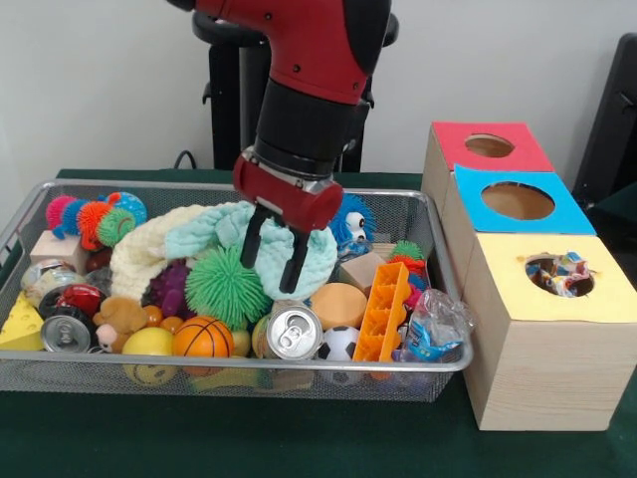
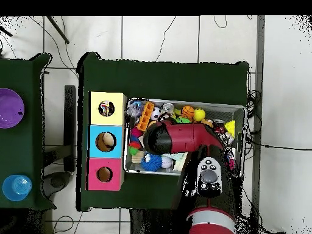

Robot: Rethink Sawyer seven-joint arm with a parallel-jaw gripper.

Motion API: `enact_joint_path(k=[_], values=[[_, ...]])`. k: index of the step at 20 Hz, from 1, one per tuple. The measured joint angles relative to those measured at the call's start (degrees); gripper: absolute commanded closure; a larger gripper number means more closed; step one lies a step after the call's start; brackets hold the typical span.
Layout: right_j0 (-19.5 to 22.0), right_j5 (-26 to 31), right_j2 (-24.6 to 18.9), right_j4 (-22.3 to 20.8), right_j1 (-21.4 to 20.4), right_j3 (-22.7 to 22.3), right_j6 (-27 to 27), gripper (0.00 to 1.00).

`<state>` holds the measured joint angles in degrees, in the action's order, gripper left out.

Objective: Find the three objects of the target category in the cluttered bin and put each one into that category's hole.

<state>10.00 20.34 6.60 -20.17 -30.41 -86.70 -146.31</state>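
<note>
The gripper (image 1: 273,251), fingers spread and empty, hangs over the mint cloth (image 1: 261,239); a soda can (image 1: 294,331) lies just below at the wire bin's (image 1: 199,373) front rim.

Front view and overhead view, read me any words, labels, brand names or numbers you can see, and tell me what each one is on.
No text can be read in either view.
The crumpled wrapper at the bin's corner has blue print, too blurred to read.
The packaging in the yellow box's hole shows coloured print, also unreadable.
The silver can shows only its top, no label.
</note>
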Motion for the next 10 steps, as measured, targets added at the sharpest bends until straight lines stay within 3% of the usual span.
enact_joint_path(k=[10], values=[[-0.6,0.0,1.3,-2.3,3.4,4.9,0.0,0.0]])
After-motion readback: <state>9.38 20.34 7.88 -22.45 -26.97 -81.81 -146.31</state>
